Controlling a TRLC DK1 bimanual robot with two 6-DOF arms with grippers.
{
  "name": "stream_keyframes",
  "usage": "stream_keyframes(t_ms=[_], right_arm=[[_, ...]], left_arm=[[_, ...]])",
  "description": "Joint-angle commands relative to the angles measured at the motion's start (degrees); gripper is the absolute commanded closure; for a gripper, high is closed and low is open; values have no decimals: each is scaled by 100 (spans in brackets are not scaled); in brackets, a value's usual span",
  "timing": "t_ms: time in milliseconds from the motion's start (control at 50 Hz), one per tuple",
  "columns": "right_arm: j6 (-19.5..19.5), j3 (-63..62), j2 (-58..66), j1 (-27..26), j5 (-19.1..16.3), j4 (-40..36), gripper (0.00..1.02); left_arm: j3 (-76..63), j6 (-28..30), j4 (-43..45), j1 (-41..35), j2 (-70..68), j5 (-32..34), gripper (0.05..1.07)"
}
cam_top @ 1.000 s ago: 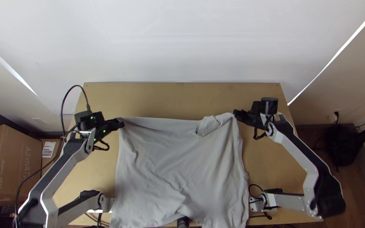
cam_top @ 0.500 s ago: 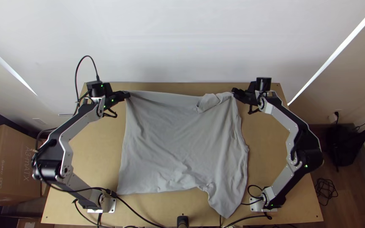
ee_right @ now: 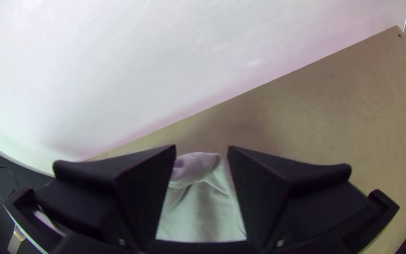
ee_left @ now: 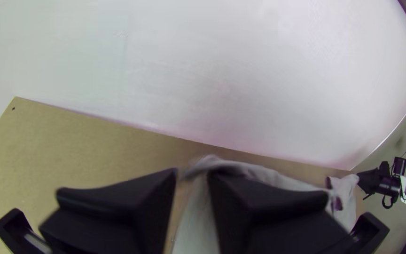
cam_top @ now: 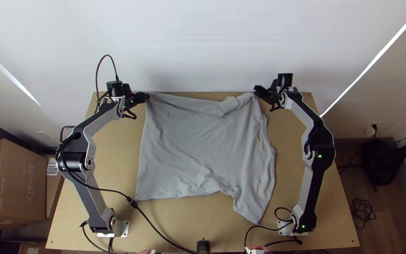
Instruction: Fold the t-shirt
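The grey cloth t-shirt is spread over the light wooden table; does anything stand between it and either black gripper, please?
Nothing visible does: the left gripper and right gripper are at far corners of the t-shirt.

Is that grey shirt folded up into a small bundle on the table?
No, the t-shirt is spread wide over the wooden table, with a small part turned over near its far edge.

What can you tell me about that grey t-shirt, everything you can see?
The t-shirt is plain light grey, apparently soft thin fabric, lightly wrinkled. It is spread across the table, its far edge near the table's far edge. A small part is turned over near the far right corner; the right side is ruffled, and a flap juts toward the near edge. Its far corners lie between the parted fingers of the left gripper and right gripper.
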Motion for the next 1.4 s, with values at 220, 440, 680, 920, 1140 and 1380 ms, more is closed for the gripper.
stream_keyframes(t_ms=[220, 440, 680, 920, 1140, 1380], right_arm=[[-1, 673, -665, -250, 390, -1017, 4], [-36, 1060, -1491, -487, 311, -3144, 4], [-730, -461, -3011, -1102, -172, -4454, 4], [-2049, -3150, -4813, -1717, -331, -4990, 4], [-2725, -4671, -5569, -1963, -331, -5218, 20], [-2892, -5673, -5551, -1559, -366, -5192, 34]], left_arm=[[160, -102, 89, 377, -853, 161, 10], [-51, -233, -737, 597, -1969, 486, 10], [-904, -225, -1282, 738, -3578, 776, 10], [-1431, -163, -1783, 782, -4694, 899, 10], [-1458, -137, -1968, 764, -5019, 899, 10], [-1484, -172, -2082, 694, -5177, 899, 10]])
